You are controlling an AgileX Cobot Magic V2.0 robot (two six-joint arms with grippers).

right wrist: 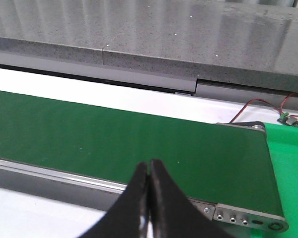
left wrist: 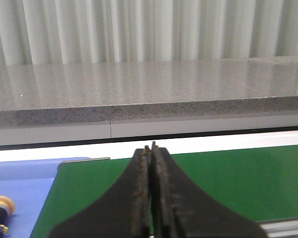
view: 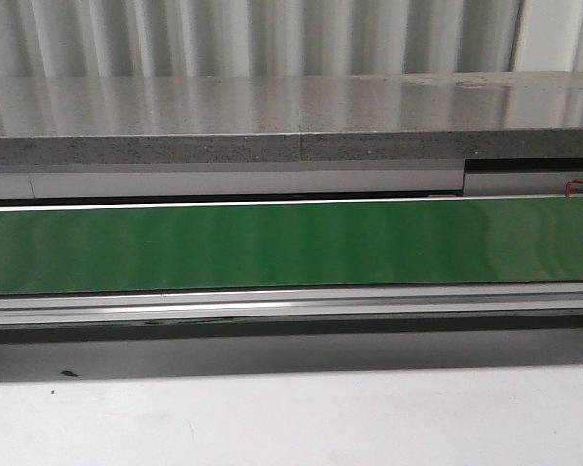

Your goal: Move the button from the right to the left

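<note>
A button (left wrist: 0,206) with a round yellow cap and black collar lies on the blue surface (left wrist: 25,183) past the left end of the green belt (left wrist: 238,178), at the edge of the left wrist view. My left gripper (left wrist: 150,147) is shut and empty over the belt's left end, apart from the button. My right gripper (right wrist: 149,162) is shut and empty above the near rail at the belt's right end (right wrist: 139,139). The front view shows the bare belt (view: 291,243); neither gripper nor any button shows there.
A grey speckled stone shelf (view: 291,116) runs behind the belt. A metal rail (view: 291,303) edges the belt's near side, with the white table (view: 291,417) in front. Red wires and a small green board (right wrist: 287,118) lie on a green surface (right wrist: 288,163) beyond the belt's right end.
</note>
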